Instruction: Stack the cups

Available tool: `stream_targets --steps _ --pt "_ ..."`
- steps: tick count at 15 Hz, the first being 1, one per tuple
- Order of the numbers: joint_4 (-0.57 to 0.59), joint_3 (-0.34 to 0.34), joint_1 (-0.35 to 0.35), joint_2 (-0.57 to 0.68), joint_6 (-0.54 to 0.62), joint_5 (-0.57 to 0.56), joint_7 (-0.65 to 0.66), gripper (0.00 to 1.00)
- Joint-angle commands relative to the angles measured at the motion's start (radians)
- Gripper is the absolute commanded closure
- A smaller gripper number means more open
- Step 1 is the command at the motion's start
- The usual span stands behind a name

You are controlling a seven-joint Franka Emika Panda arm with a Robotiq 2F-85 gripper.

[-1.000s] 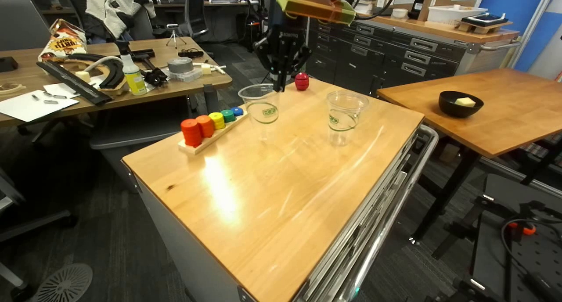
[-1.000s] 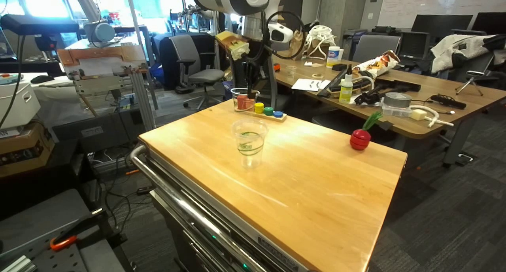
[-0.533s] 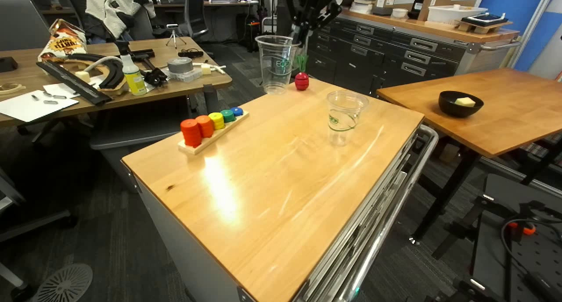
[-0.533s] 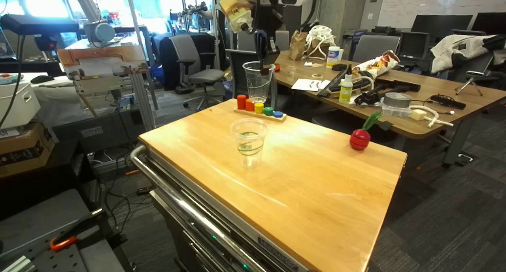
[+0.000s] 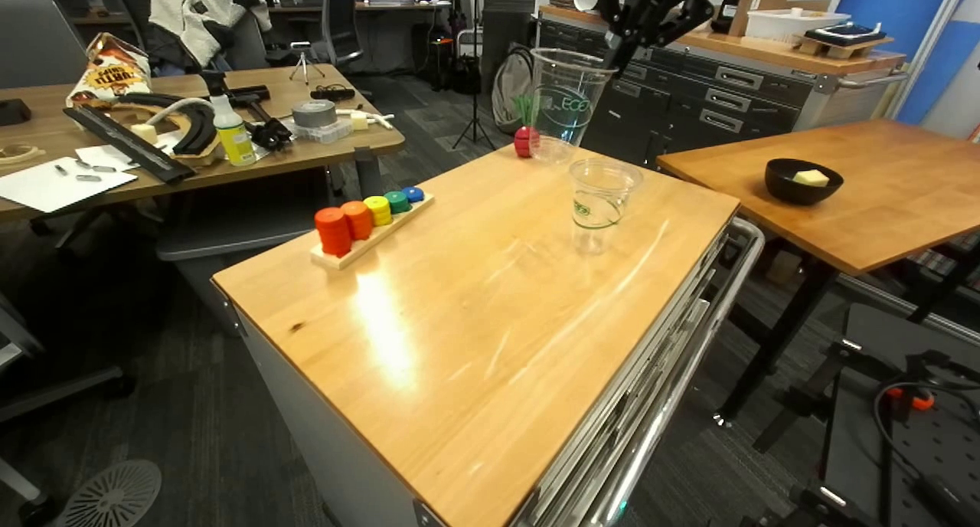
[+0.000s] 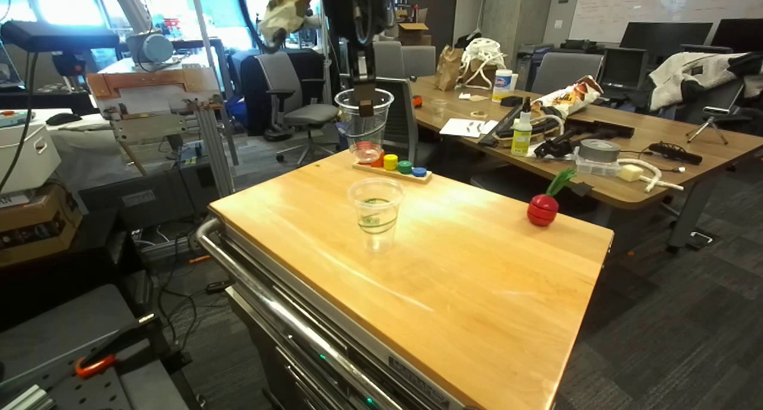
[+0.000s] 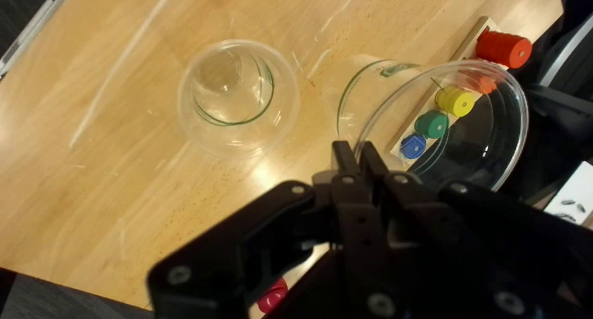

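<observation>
One clear tumbler (image 5: 597, 213) stands upright on the wooden cart top, also seen in an exterior view (image 6: 377, 219) and in the wrist view (image 7: 238, 96). My gripper (image 5: 619, 52) is shut on the wall of a second clear cup (image 5: 563, 106), at its rim. That cup hangs in the air, mouth up and slightly tilted, also seen in an exterior view (image 6: 351, 136). In the wrist view the fingertips (image 7: 356, 149) pinch the rim, and the held cup (image 7: 380, 101) is beside the standing cup, apart from it. No third cup shows on the cart.
A wooden peg board with coloured discs (image 5: 375, 220) stands near one cart edge. A red radish toy (image 6: 543, 210) with green leaves stands near another edge. A metal handle rail (image 5: 689, 381) runs along the cart. A black bowl (image 5: 800, 182) is on a separate table.
The held cup has risen from near the peg board and moved with my gripper, rightward behind the standing cup in an exterior view. The standing cup has not moved.
</observation>
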Motion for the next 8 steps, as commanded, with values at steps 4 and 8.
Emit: stream_targets --steps 4,8 --pt "-0.325 0.089 -0.054 -0.309 0.178 -0.022 0.213 0.98" --pt "-0.4 0.136 -0.085 -0.357 0.185 -0.024 0.31 0.98"
